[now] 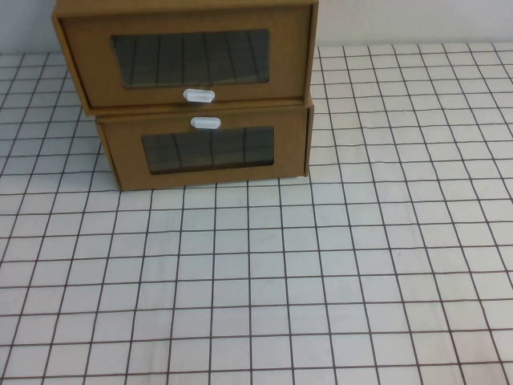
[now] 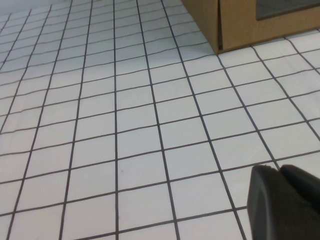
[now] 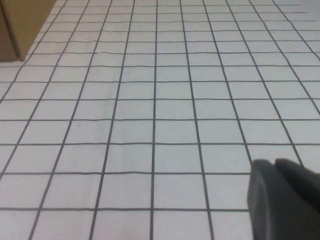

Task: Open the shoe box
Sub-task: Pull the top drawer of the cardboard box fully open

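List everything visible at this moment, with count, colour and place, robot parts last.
upper shoe box: one, brown, stacked on the lower box
lower shoe box: one, brown, back of table, a little left of centre
handles: two, white, upper front, lower front
windows: two, dark, upper, lower
table: one, white with black grid
left gripper: one, dark, shut, over bare table
right gripper: one, dark, shut, over bare table

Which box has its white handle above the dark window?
The bottom box, on the table: its handle is above its window. The top box has its handle below. The left tool and right tool hang over the table.
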Robot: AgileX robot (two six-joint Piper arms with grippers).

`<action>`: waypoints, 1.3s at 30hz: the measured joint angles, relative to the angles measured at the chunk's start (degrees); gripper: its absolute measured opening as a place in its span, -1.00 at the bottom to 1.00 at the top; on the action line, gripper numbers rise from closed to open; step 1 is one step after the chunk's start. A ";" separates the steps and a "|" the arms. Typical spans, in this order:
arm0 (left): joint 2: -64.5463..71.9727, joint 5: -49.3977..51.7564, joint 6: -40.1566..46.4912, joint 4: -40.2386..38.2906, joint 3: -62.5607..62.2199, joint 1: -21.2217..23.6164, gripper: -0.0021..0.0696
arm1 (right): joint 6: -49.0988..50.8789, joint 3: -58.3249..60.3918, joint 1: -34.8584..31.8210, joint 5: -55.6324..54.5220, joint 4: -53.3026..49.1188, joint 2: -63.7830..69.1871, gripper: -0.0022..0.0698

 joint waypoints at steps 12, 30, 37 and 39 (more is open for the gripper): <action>0.00 -0.53 0.00 0.37 0.00 0.00 -0.95 | 0.00 0.00 0.00 0.00 0.00 0.00 -0.98; 0.00 -20.11 -12.97 -30.00 0.00 0.00 -0.95 | 0.00 0.00 0.00 0.00 0.00 0.00 -0.98; 2.20 -9.26 -11.90 -29.62 -6.93 0.00 -0.95 | 0.00 0.00 0.00 0.00 0.00 0.00 -0.98; 6.25 -4.26 -10.49 -28.20 -12.14 0.00 -0.95 | 0.00 0.00 0.00 0.00 0.00 0.00 -0.98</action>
